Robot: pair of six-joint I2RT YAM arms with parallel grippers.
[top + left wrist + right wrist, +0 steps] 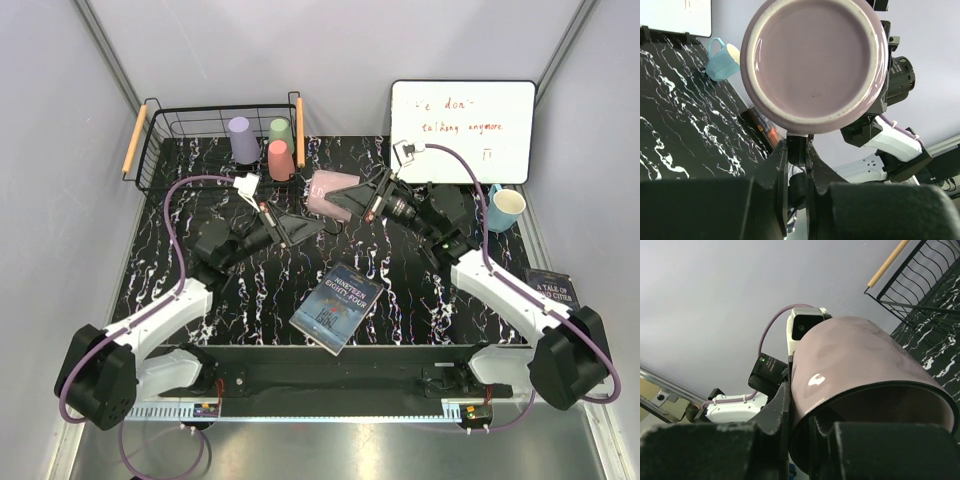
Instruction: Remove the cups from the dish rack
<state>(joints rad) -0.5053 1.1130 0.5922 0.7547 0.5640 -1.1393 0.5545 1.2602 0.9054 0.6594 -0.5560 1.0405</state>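
The dusty mauve cup point(333, 192) point(815, 60) point(860, 360) is hanging on its side above the black marbled table point(200, 290), between the two arms and just off the near right corner of the dish rack point(215, 108) point(920, 280). The right gripper point(354, 199) point(800, 420) is clamping down on the cup's rim: one finger point(782, 410) is pressing the outside of the wall while the other is sitting inside the open mouth, which is facing the right wrist camera. The left gripper point(312, 224) point(797, 150) is pointing at the other end. In its own wrist view the cup's flat base is filling the top of the picture, and the jaws are sitting drawn close together right at the base's lower edge. Something dark is showing in the narrow gap between them, and I cannot tell whether they are pinching anything. Back in the rack, three cups are standing close together at the far right end: the lilac cup point(242, 138), the pale green cup point(281, 130) and the salmon pink cup point(281, 160). Over on the right, the light blue mug point(505, 208) point(722, 60) is standing on the table just below the whiteboard point(462, 130). A dark book point(337, 307) is lying tilted in the middle near the arms' bases, and a second book point(552, 288) is lying by the right arm.
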